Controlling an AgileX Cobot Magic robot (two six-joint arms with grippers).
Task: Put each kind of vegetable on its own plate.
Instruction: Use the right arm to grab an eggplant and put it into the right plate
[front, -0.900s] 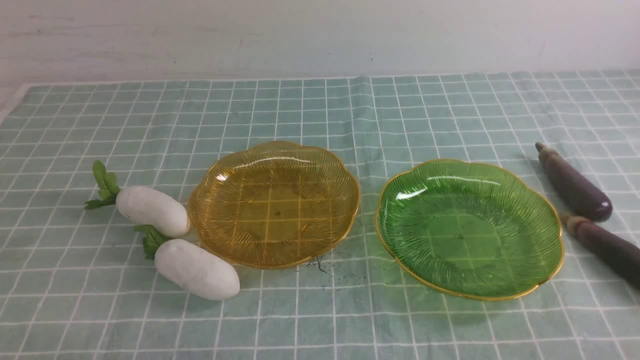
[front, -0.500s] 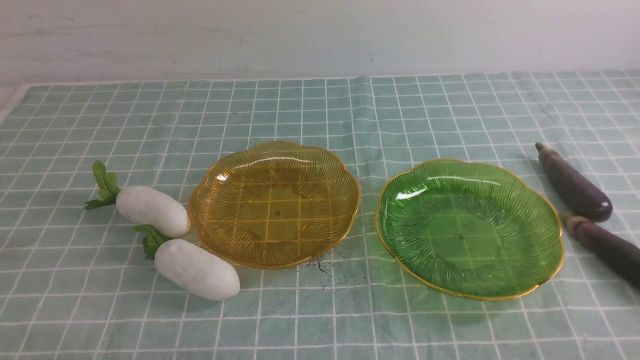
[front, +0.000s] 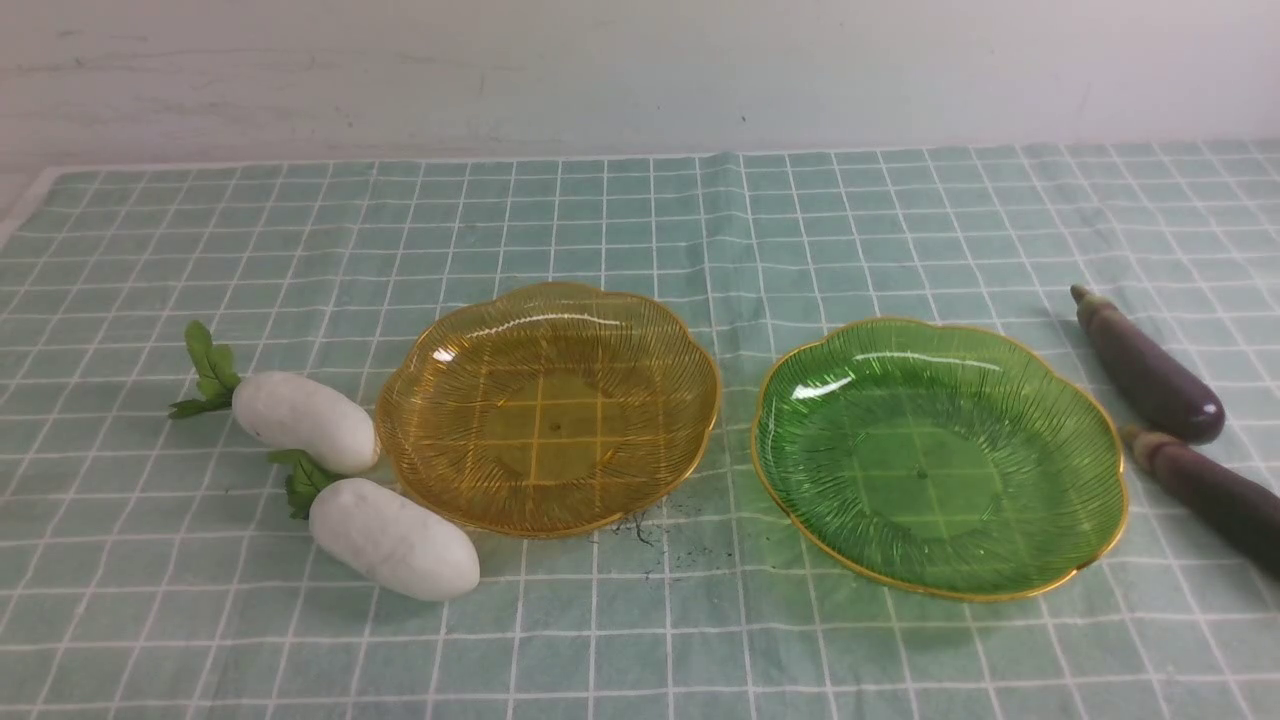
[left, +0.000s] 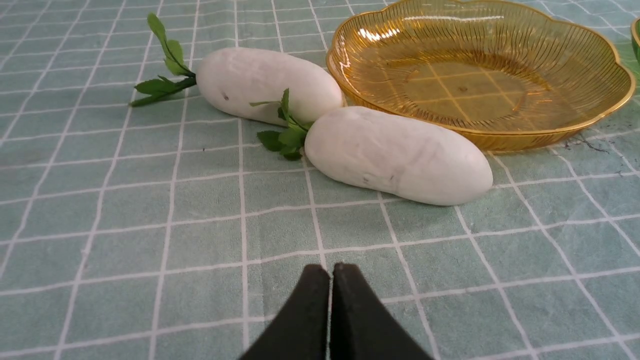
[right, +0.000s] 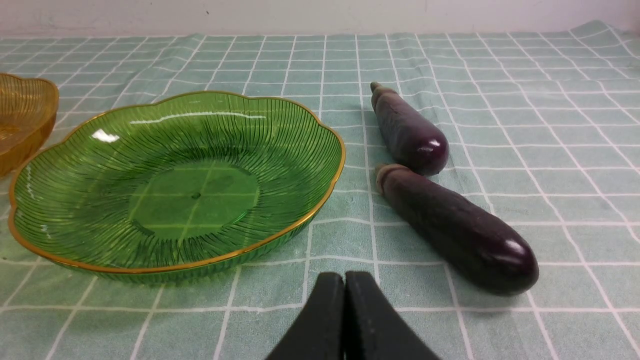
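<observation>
Checked green cloth (front: 640, 650) covers the table. Task not started: both plates are bare and all four vegetables lie on the cloth.

Left gripper (left: 330, 270): jaws pressed together, holding nothing. Near radish (left: 400, 155) lies ahead of the tips, apart from them. Far radish (left: 267, 85) is beyond it. Both sit just beside the amber plate (left: 480, 90).

Right gripper (right: 345, 277): jaws likewise together, empty. Near eggplant (right: 455, 230) lies ahead, apart from the tips. Far eggplant (right: 407, 130) is behind it. Both are just beside the green plate (right: 175, 185).

Pale wall (front: 640, 70) at back.

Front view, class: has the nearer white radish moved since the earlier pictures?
No. The nearer radish lies on the same grid lines of the cloth, just left of the amber plate, as before.
</observation>
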